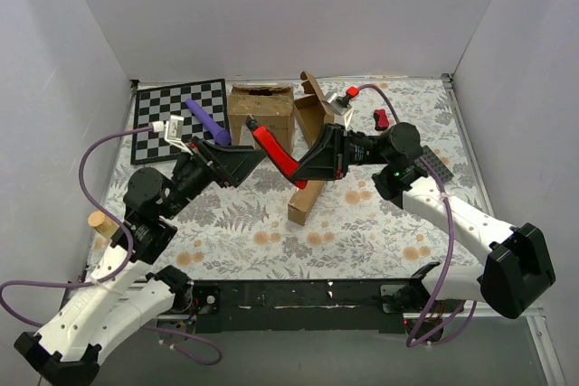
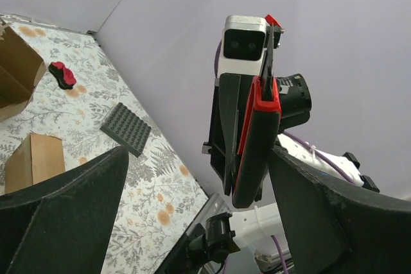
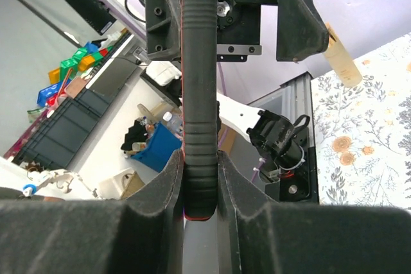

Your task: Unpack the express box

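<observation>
- Top external: small flat plain brown corrugated cardboard express box (image 1: 310, 117) at the far middle of the flower-printed cloth surface (image 1: 362, 232), tuck-flap lid raised, just right of a larger brown cube-shaped carton (image 1: 261, 113). Taken to be the task's box, though a second small brown closed box (image 1: 303, 205) lies nearer, under the right arm.
- Probably light; stiff along the walls yet easily dented; dry card, so not slippery; lid likely floppy at its hinge.
- Best taken across the body's two long walls, not by the raised flap.
- Right hand (image 1: 303, 171) pinching a red-and-black ribbed tool (image 1: 271, 146) in the air between the arms; left hand (image 1: 249, 160) spread, one finger on each side of that tool, contact not visible.
- Hemmed by the carton on one side, back wall close behind, right arm across the near side; open cloth toward the near right; black-and-white checkered board (image 1: 176, 110) at far left.
</observation>
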Available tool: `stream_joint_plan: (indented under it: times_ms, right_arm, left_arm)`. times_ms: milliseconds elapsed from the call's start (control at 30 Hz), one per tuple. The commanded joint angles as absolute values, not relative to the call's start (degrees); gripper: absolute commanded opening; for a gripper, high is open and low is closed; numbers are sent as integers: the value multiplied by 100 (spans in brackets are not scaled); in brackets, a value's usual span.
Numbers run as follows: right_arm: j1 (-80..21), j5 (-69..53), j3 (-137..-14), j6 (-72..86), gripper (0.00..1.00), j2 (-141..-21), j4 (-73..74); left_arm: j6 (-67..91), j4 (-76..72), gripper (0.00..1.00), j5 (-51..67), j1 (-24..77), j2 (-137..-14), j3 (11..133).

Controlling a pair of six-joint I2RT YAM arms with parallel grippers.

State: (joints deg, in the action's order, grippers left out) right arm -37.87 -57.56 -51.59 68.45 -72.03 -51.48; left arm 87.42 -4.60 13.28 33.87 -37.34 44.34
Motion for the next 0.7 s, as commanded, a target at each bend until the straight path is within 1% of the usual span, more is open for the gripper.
stream_joint_plan:
  times_ms: [0,100,367,533,567,667]
  right_arm:
    - [-3902,-5898,-5423,6021,1,-7058,-4404]
    - [-3894,-5906,-5353,6012,1,-7005,-4403]
    - [-3894,-5924,-5317,6090,1,-7048,-4596]
    - [-3902,-6047,-5326,6354,1,-7163,-4887]
    - [-3894,-6056,-5326,6372,1,-7180,-4895]
    - [-3894,-6152,-5344,6407,1,-7224,-4904]
  left_arm:
    - [8833,-446,89,1476,3357,-4008,4685]
    - [8912,-824,88,1599,3358,-4017,4667]
    - [8912,-1204,85,1995,3366,-3885,4492]
    - [8912,-1380,73,1986,3366,-3893,4394]
    - [8912,-1406,68,2030,3366,-3981,4412]
    - [8930,-1494,62,2206,3358,-4148,4508]
